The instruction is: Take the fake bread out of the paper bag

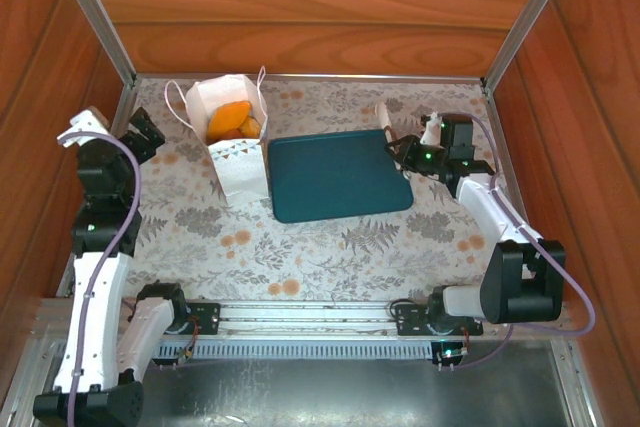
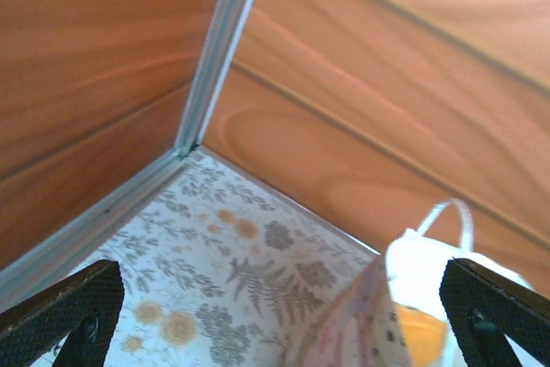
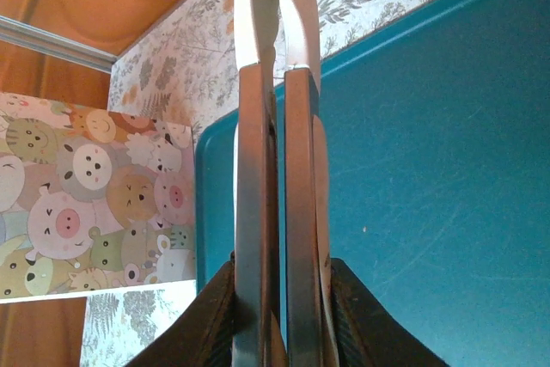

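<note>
White paper bag [image 1: 240, 159] stands upright on the floral counter [image 1: 330, 247], at about 10 o'clock from the counter's middle, with its mouth open. The fake bread [image 1: 232, 120], glossy orange, lies inside it; how many pieces I cannot tell. A row of tiny triangles crosses the bag's front, and the right wrist view shows a side of it printed with cartoon pigs and bears. A dark teal tray [image 1: 340, 177] lies just at the bag's 3 o'clock. The right gripper [image 1: 390, 149] hangs at the tray's 2 o'clock corner, its jaws closed on a pair of tongs. The left gripper [image 1: 140, 132] sits at the bag's 9 o'clock, apart from it, jaws spread wide.
</note>
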Controlling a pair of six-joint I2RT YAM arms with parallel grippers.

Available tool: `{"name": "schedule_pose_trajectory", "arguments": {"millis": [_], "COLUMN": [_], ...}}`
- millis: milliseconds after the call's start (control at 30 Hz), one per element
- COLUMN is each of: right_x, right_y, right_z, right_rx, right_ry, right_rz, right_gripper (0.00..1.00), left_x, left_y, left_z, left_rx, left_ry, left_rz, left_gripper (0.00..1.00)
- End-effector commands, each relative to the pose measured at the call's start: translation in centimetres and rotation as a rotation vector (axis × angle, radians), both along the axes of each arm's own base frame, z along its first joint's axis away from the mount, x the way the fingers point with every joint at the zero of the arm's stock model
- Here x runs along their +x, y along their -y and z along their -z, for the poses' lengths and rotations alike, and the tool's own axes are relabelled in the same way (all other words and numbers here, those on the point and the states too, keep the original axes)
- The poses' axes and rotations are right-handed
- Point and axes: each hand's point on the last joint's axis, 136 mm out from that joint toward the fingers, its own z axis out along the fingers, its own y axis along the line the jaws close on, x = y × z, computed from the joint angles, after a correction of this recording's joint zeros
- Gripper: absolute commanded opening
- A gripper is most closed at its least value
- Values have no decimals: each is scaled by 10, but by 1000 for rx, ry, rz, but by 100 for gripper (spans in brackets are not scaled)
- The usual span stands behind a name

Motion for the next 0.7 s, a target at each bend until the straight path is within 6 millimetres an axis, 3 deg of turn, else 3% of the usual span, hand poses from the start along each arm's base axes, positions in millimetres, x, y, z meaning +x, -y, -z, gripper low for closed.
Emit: {"name": "schedule_pose_trajectory", "arguments": {"millis": [0, 133, 300, 500, 667], "right_x": [2, 2, 2, 2, 3], "right_y": [-5, -6, -10, -14, -14], "right_z": [-15, -15, -14, -17, -21], "right_rx": [-26, -36, -23, -7, -7], "right_ry": [43, 48, 50, 47, 53], "right_rz": [-24, -28, -34, -51, -51], "right_gripper": [27, 27, 26, 26, 26], "left_x": [-6, 4, 26, 58, 70], "left_y": [26, 50, 80, 87, 82], "left_z": [18, 16, 28, 48, 64], "left_rx": [-116, -215, -134, -133, -114], "left_ry": [-117, -140, -248, -345, -403], "left_rz": [130, 220, 279, 273, 229], "left_gripper": [100, 100, 100, 100, 100]}}
